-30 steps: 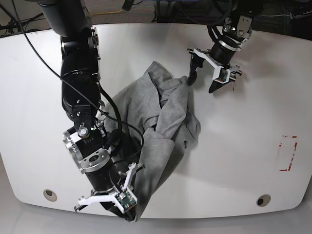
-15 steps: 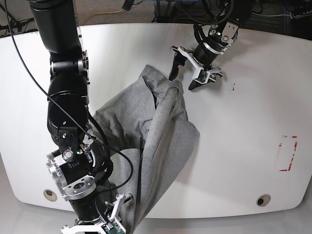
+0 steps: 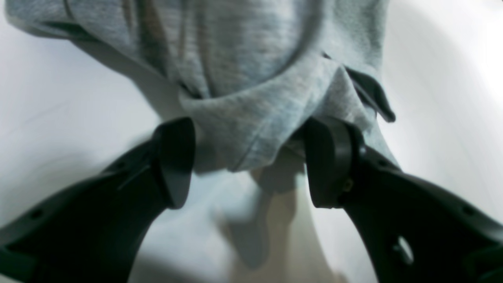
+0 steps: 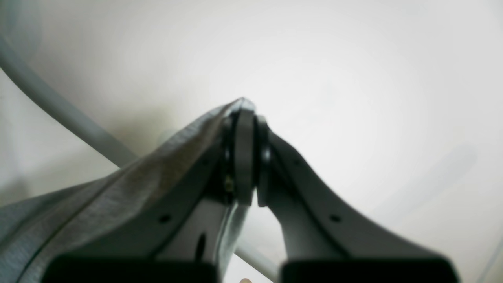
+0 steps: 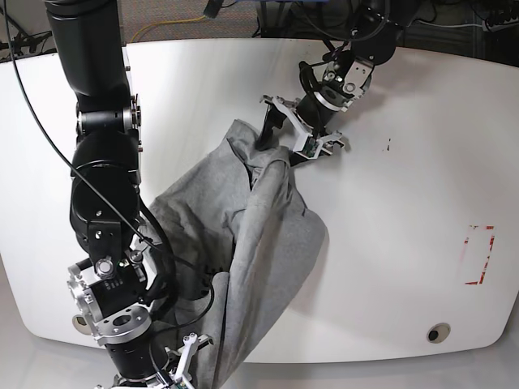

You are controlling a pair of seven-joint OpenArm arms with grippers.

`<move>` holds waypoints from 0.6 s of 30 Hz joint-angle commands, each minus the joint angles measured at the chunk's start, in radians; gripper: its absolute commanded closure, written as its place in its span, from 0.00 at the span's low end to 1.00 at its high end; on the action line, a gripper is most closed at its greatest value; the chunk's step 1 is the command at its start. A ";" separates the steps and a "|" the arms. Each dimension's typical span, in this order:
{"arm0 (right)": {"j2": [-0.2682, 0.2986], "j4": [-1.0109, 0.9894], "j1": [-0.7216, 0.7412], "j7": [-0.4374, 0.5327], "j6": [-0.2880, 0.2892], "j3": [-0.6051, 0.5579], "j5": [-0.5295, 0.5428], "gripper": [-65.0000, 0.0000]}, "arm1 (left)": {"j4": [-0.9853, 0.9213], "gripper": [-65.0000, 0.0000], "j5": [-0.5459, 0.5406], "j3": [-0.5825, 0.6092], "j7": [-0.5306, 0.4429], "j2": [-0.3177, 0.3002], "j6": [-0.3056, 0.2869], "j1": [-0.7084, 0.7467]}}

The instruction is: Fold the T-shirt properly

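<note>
While my right claw [image 4: 245, 157] pinches a shirt edge tight high above the tabletop's [image 5: 405, 203] near rim, the T-shirt [image 5: 243, 235] lies crumpled from there across the middle, and I see my left claw [image 3: 249, 161] spread wide around a bunched fold at its far end.

A wide white table with rounded corners [image 5: 405, 203] fills the base view. Near its right edge there is a red dashed rectangle mark [image 5: 479, 254], and two small round grey holes sit near the front edge, one at the right [image 5: 438, 333] and one at the left [image 5: 79, 322]. Behind the table, a yellow cable [image 5: 174, 22] lies on the dark floor.
</note>
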 commanded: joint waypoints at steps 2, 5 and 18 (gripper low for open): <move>0.012 -0.001 0.041 0.021 -0.011 0.008 -0.002 1.00 | -0.028 0.38 -0.002 0.001 0.019 0.040 0.000 -0.025; 0.020 0.002 0.038 0.021 -0.011 0.006 -0.002 1.00 | -0.039 0.39 -0.002 0.001 0.019 0.053 -0.003 -0.035; 0.049 0.000 0.029 0.003 -0.011 0.011 -0.002 1.00 | -0.010 1.00 -0.004 -0.040 0.131 0.004 0.000 -0.088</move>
